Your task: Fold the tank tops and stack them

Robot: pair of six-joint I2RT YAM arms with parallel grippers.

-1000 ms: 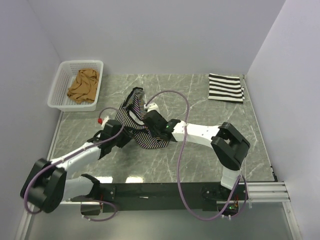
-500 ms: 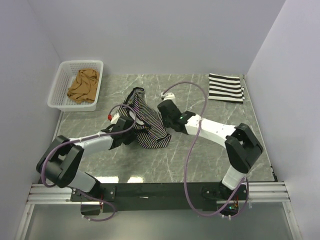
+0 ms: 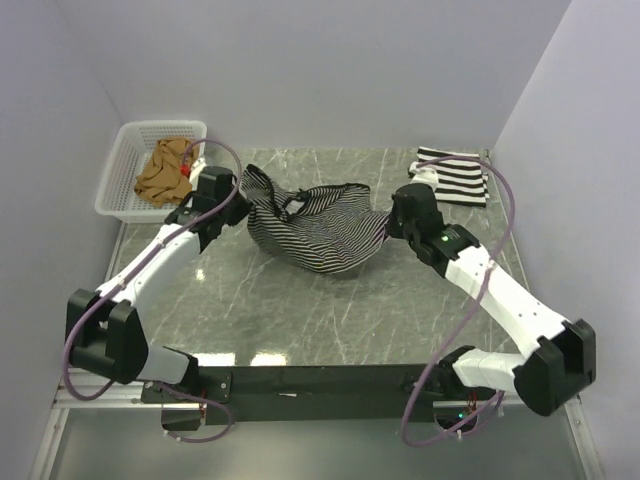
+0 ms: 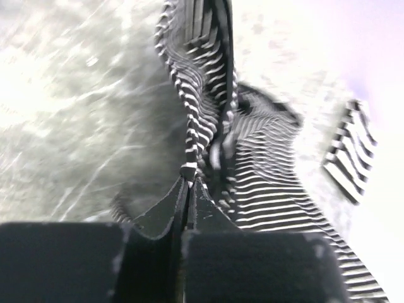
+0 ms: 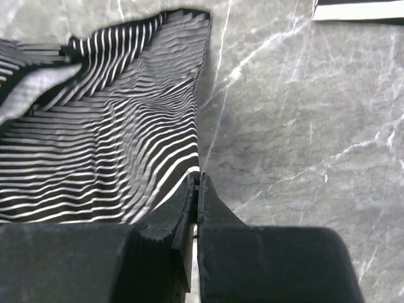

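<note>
My left gripper [image 4: 189, 184] has just clamped shut on one edge of the thin dark-striped fabric tank top [image 3: 318, 232], while my right gripper [image 5: 198, 182] stays pinched on the opposite edge. Together we have stretched it from a bunch into a sagging span over the grey marble table [image 3: 250, 310], ready to lay flat.

Grey marble-patterned table [image 3: 300, 320] between plain pale lavender walls [image 3: 330, 70]

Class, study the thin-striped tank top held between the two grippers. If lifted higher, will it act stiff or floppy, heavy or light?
Probably floppy: the thin-striped tank top sags in the middle between the left gripper and right gripper. Likely light, since small pinches at its edges seem to hold it. It may bunch, as its folds suggest.
</note>
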